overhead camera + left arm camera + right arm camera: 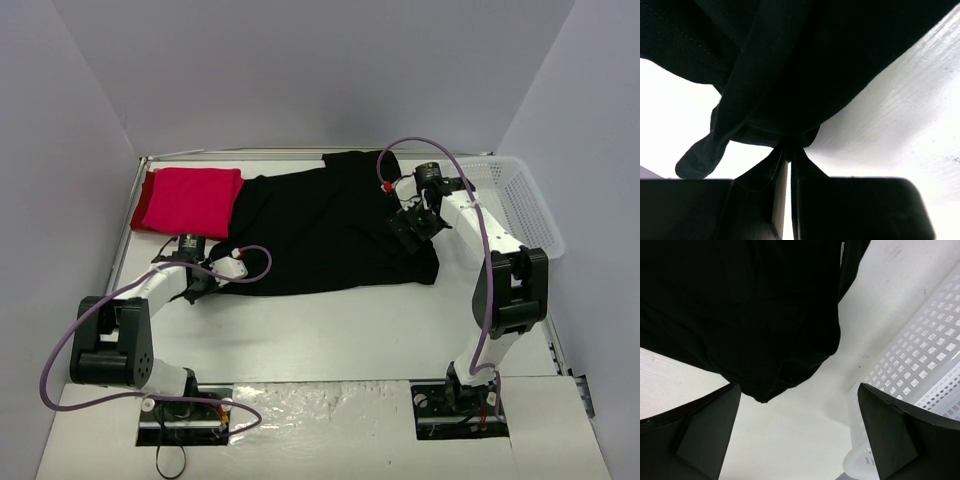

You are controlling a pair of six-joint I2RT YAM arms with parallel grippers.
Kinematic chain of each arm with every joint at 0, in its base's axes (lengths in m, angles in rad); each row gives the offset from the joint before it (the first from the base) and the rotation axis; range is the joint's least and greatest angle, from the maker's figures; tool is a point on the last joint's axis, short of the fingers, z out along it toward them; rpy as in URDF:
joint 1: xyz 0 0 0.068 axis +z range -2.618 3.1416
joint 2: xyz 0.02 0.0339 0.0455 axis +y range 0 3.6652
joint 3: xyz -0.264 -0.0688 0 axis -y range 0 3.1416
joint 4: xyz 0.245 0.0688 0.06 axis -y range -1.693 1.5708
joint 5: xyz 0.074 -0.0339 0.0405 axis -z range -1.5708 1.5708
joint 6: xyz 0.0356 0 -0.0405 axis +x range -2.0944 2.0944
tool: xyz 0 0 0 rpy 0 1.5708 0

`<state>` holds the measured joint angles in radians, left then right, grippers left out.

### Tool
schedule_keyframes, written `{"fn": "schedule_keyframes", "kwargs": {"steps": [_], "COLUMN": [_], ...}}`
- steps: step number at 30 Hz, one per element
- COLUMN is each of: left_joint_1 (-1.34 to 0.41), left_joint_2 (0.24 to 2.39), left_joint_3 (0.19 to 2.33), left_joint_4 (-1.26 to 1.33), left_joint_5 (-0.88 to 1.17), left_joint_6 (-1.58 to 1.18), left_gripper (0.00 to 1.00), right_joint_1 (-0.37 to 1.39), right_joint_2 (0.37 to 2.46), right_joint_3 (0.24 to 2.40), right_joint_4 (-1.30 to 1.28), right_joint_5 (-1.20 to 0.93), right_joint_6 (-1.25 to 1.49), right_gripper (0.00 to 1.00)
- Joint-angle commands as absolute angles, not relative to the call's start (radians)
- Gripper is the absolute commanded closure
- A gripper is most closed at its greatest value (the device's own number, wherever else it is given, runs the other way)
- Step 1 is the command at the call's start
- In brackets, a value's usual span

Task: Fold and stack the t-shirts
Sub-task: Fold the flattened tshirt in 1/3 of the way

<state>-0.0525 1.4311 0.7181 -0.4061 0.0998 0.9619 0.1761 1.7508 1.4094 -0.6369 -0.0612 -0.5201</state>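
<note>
Left gripper [789,150]: it is squeezing tight on a small bit of the black shirt [330,225]. The cloth is bunching into a little point right between its fingers.
Where it is holding: it is gripping the near edge of the black shirt, at the shirt's left end.
Why there: I think it is taking a corner so it can lift that side and fold it over.
Right gripper [415,225]: it is hanging wide open and holding nothing, over the right end of the black shirt.
Why open: it is probably getting ready to grab the other corner, so both arms can lift together.
Black shirt: it is lying spread out and a bit wrinkly across the middle of the table [340,320]. It looks not folded yet.
Shirt and right gripper: in the right wrist view, the shirt's rounded edge is sitting just past the open fingers, nearer the left one. I cannot tell if it is touching.
Red shirt [190,200]: it is lying folded flat in the far left corner, meeting the black shirt's end.
Basket [525,205]: it is sitting at the right side, near the right gripper.
</note>
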Motion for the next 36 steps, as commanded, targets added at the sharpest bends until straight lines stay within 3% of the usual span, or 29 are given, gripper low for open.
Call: {"fn": "schedule_keyframes", "kwargs": {"steps": [1,13,16,22,31,36], "left_joint_1": [-0.060,-0.058,-0.058,-0.058,-0.060,-0.058], "left_joint_2": [1.416,1.309,1.293,1.264,1.272,1.278], "left_joint_3": [0.727,0.764,0.756,0.733,0.735,0.733], "left_joint_4": [-0.410,-0.474,-0.476,-0.474,-0.477,-0.474], "left_joint_5": [0.084,0.092,0.094,0.094,0.097,0.097], "left_joint_6": [0.965,0.897,0.885,0.865,0.850,0.848], "left_gripper": [0.98,0.98,0.98,0.98,0.97,0.97], "right_joint_1": [0.169,0.138,0.127,0.124,0.120,0.118], "right_joint_2": [1.727,1.637,1.663,1.723,1.796,1.848], "right_joint_3": [1.399,1.279,1.253,1.215,1.216,1.233], "right_joint_4": [-0.693,-0.793,-0.819,-0.839,-0.844,-0.838], "right_joint_5": [-0.092,-0.116,-0.167,-0.176,-0.190,-0.181], "right_joint_6": [-0.532,-0.606,-0.627,-0.650,-0.670,-0.669], "right_gripper": [0.00,0.00,0.05,0.26,0.46,0.47]}}
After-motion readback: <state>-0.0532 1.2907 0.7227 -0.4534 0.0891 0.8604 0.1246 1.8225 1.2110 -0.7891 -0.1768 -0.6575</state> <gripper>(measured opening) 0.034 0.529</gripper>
